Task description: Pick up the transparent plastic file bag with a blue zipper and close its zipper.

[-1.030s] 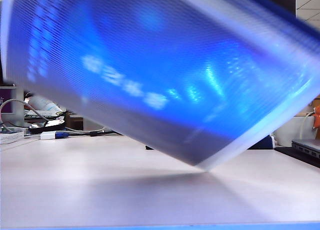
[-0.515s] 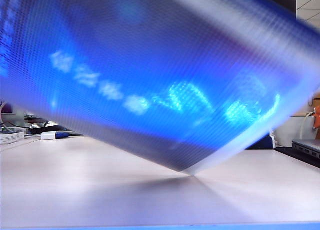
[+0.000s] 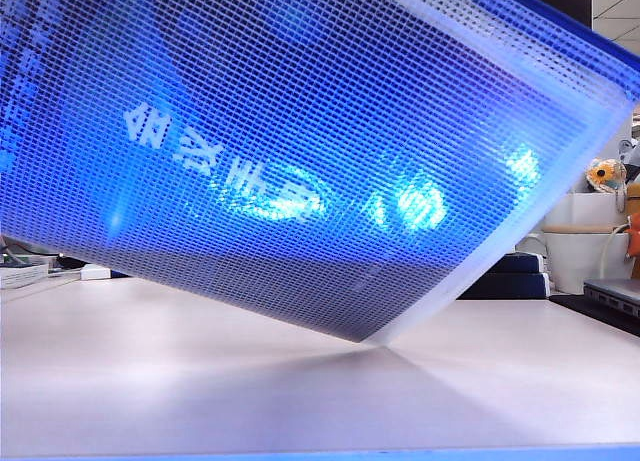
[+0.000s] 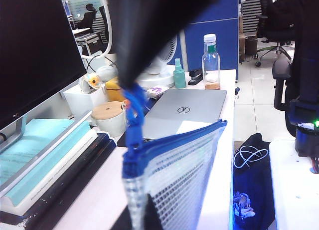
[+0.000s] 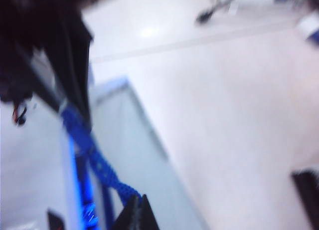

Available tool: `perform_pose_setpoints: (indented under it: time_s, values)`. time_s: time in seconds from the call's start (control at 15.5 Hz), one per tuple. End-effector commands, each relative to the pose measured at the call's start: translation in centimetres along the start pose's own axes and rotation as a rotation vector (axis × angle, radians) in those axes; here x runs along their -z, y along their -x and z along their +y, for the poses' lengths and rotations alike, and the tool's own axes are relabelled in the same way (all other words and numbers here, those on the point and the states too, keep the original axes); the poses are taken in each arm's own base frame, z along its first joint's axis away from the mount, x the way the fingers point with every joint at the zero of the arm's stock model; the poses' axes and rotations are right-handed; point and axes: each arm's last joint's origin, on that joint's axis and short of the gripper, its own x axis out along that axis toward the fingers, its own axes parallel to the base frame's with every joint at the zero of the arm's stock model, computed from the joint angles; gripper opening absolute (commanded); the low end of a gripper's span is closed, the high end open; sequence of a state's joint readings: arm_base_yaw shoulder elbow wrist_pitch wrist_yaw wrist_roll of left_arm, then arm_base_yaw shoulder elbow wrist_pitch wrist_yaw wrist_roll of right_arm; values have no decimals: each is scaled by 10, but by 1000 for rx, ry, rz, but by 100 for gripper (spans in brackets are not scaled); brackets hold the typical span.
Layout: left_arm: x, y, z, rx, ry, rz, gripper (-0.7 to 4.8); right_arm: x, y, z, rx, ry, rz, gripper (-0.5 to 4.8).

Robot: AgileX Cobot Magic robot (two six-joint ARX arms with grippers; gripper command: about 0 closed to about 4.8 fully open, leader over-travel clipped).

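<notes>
We see the file bag lifted and tilted close in front of the exterior camera, filling most of that view; its grid-textured face glows blue, and its lowest corner hangs just above or at the pale tabletop, and we cannot tell whether it touches. The dark blue zipper runs along the bag's upper edge.

In the left wrist view our left gripper is closed on the zipper's blue pull end at the corner of the file bag. Beyond it we see a grey laptop, a clear bottle and a dark monitor.

The right wrist view is blurred; our right gripper is closed on the blue strap at the end of the file bag's zipper, with the tabletop below.
</notes>
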State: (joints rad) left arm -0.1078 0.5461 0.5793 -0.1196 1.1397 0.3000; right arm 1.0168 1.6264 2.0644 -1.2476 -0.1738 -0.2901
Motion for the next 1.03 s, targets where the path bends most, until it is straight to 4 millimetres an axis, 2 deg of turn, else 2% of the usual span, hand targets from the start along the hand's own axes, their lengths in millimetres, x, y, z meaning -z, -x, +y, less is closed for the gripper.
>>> perform_pose_setpoints:
  time_s: [0.06, 0.19, 0.32, 0.39, 0.45, 0.71, 1.03]
  values:
    - [-2, 0, 1, -41, -24, 4, -5, 14, -13, -2, 77, -55, 197, -5]
    - [-2, 0, 1, -41, -23, 5, -5, 26, -30, -6, 97, -73, 285, -5]
    - [-2, 0, 1, -43, -23, 6, -5, 52, -54, -21, 158, -148, 426, -5]
    - [-2, 0, 2, -66, -22, 14, -5, 62, -57, -30, 194, -186, 470, -5]
    - [0, 1, 3, -101, -29, 34, -5, 73, -58, -43, 227, -245, 504, -5]
    - [3, 1, 4, -157, -17, 65, -5, 89, -55, -66, 276, -346, 537, -5]
    - [2, 1, 5, -174, -21, 69, -5, 114, -35, -108, 366, -500, 552, -5]
